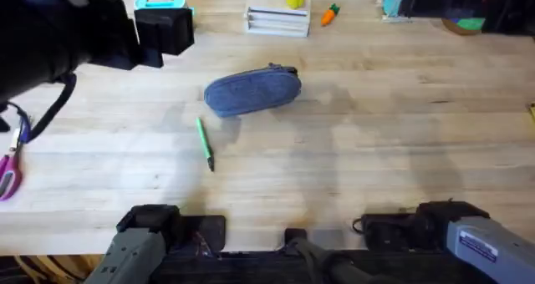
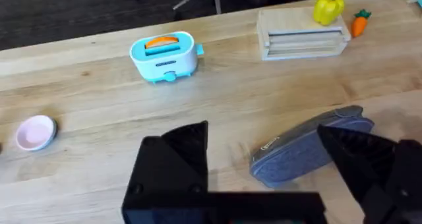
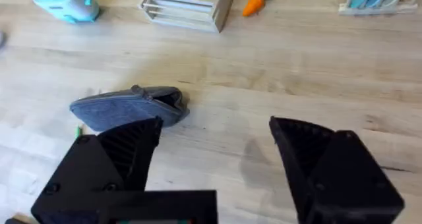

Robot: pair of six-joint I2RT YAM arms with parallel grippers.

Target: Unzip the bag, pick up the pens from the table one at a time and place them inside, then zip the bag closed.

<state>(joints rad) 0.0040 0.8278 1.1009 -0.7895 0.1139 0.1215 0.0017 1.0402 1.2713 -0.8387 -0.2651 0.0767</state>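
The left gripper (image 2: 264, 178) and right gripper (image 3: 217, 165) hung with fingers apart. The pencil pouch (image 1: 252, 90) looked only partly unzipped. One should pin its end and pull the zipper tab (image 1: 290, 69) straight.

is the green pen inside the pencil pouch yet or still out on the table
Out. The green pen lies on the bare table, in front of the pencil pouch and apart from it.

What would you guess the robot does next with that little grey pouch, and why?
Probably an open gripper drops to the pouch and goes for its zipper pull. The pouch looks only partly unzipped, both grippers hang open and empty above the table, and the green pen still lies outside.
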